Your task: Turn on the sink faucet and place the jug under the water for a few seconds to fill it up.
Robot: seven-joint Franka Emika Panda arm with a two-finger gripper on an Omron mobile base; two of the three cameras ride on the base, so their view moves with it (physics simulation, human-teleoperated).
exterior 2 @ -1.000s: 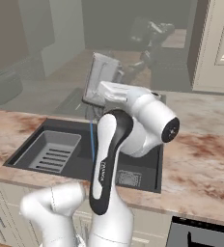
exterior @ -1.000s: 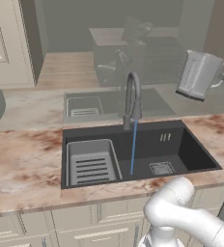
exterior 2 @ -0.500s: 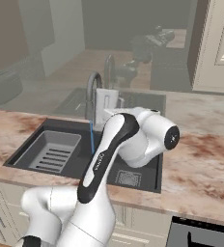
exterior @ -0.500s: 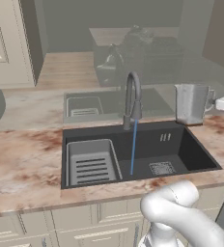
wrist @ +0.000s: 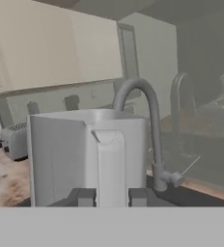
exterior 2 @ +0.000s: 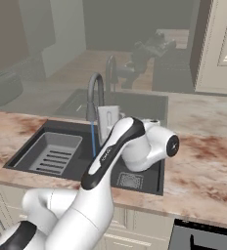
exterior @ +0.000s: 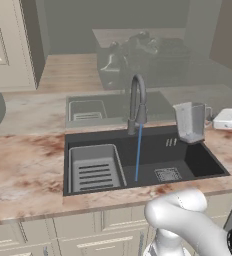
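One small translucent grey square-sided jug [wrist: 87, 159] sits upright, pinched by its handle in your closed tool [wrist: 111, 197], keeping its mouth up, beside the thin blue water stream [exterior: 138, 152], not under it.

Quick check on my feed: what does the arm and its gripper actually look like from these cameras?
A glossy white arm of rounded tubular links with dark joints; one link carries a long black stripe with small white lettering, and the elbow cap has a small dark dot. The gripper ends in two small dark grey, blocky finger tips. No loose cables visible.
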